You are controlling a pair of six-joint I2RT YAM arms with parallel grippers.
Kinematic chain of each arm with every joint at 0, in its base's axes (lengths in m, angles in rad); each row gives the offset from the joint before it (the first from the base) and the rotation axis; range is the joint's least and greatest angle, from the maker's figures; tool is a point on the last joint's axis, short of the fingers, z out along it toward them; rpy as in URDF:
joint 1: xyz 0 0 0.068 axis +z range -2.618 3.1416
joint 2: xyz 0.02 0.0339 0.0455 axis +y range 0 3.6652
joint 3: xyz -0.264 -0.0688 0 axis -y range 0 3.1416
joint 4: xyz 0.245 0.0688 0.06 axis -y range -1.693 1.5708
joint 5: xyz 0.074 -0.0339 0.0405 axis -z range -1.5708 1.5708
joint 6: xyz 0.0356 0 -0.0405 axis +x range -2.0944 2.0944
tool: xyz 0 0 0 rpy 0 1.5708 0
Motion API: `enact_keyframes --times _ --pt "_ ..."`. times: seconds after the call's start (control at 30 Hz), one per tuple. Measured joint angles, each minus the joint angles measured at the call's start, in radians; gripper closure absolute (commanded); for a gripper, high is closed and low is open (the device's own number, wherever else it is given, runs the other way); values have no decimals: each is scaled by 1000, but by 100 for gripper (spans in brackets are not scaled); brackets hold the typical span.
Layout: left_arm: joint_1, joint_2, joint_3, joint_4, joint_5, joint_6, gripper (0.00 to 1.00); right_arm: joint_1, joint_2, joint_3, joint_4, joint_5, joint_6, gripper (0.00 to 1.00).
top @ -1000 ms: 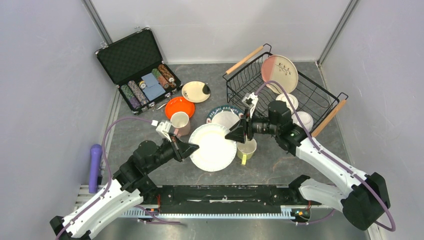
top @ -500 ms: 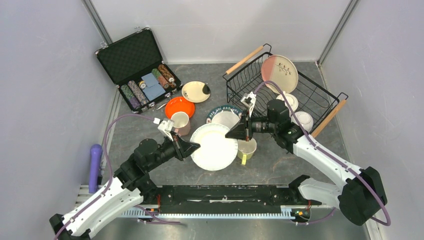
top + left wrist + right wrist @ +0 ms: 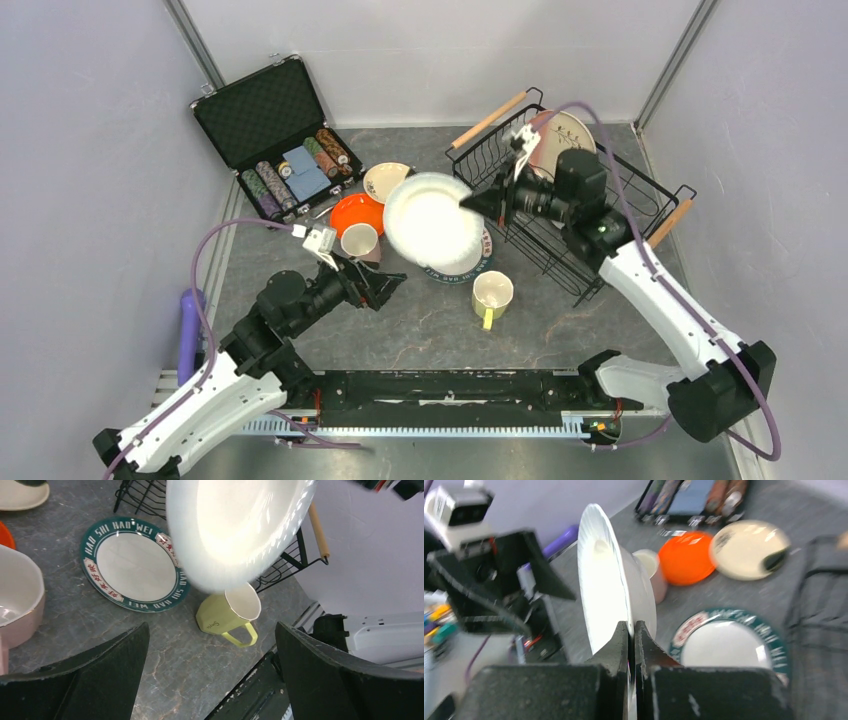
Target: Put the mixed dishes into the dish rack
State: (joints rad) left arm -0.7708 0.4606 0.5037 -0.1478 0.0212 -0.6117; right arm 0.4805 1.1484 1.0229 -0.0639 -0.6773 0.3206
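My right gripper (image 3: 468,204) is shut on the rim of a white plate (image 3: 432,220) and holds it tilted in the air, just left of the black wire dish rack (image 3: 632,190). Its fingers pinch the white plate (image 3: 606,580) edge-on in the right wrist view. My left gripper (image 3: 392,288) stands open and holds nothing, below the white plate (image 3: 235,525). On the table lie a teal-rimmed plate (image 3: 130,565), a yellow-green mug (image 3: 492,295), a pink mug (image 3: 358,240), an orange plate (image 3: 350,212) and a cream black-spotted plate (image 3: 383,180). A pink-cream plate (image 3: 572,128) leans in the rack, partly behind the arm.
An open black case (image 3: 275,135) with striped chips and a blue box sits at the back left. A purple object (image 3: 188,320) lies by the left wall. The rack's wooden handles (image 3: 488,120) stick out at its ends.
My left gripper let go of the white plate and opened. My right gripper closed on the plate's rim, lifted it higher and carried it back toward the rack.
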Motion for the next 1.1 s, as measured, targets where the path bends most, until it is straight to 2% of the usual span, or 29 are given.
enact_keyframes --times 0.2,0.3,0.5,0.7,1.1 --pt "0 -5 21 -45 -32 41 0 -44 69 305 -168 288 -243 100" --pt "0 12 22 -45 -29 54 0 -122 86 338 -181 390 -341 100" --pt "0 93 21 -14 0 69 0 -332 195 337 -179 480 -456 100" --pt "0 230 21 56 61 80 0 -364 319 318 -150 483 -581 100" --pt "0 389 19 225 168 80 0 -433 430 286 -53 442 -743 100"
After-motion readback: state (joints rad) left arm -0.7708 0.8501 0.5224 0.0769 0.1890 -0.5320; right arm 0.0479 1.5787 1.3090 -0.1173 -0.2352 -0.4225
